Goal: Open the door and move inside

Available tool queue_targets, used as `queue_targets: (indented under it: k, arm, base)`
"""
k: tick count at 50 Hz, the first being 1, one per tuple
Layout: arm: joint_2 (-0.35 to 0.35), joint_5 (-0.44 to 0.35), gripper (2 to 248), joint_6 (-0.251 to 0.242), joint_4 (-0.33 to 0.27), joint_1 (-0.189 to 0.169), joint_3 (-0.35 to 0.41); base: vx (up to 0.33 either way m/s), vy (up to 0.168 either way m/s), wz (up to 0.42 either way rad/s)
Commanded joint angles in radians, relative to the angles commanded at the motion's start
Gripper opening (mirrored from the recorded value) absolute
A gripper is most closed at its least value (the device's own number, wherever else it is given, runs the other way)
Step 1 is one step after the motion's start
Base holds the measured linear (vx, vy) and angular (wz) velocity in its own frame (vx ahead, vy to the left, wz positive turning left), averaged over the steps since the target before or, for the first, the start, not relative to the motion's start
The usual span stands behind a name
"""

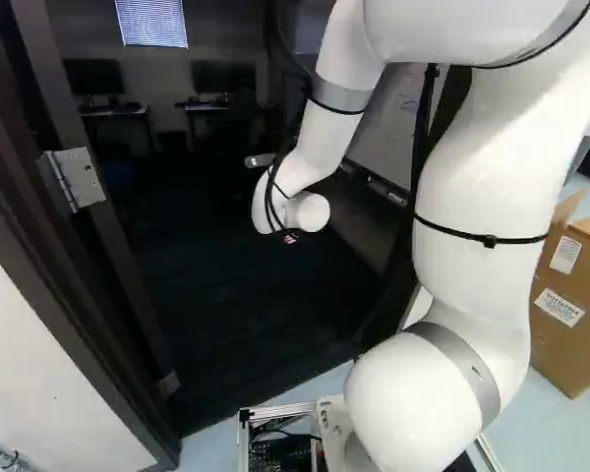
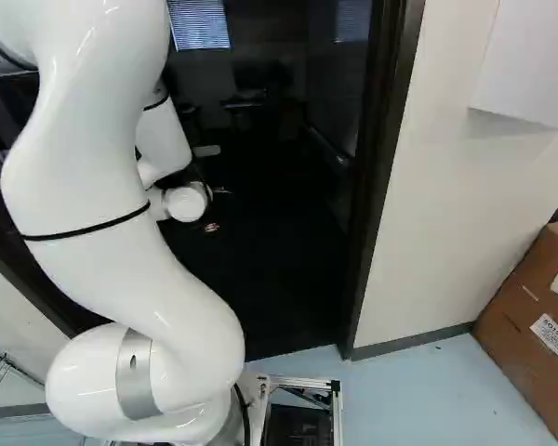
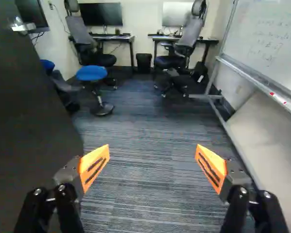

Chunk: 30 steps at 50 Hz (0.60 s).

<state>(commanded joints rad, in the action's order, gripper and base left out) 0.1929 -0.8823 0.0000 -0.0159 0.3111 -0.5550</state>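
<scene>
Black fingers with orange pads (image 3: 94, 167) spread wide, gripping nothing! The flat, dark door (image 3: 31, 111) stands open beside them (silver handle (image 3: 23, 26) farther in), striped grey carpet (image 3: 150, 131) dead ahead.

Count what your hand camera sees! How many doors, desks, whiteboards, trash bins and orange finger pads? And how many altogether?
Doors: 1
Desks: 2
Whiteboards: 1
Trash bins: 1
Orange finger pads: 2
Total: 7
</scene>
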Motion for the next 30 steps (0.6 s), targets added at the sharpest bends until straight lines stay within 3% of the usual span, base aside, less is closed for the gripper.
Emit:
queue_targets:
  k: [30]
  arm:
    - [-0.095,0.0,247,0.0,0.0,-0.085,0.105]
  base:
    - [0.0,0.0,0.0]
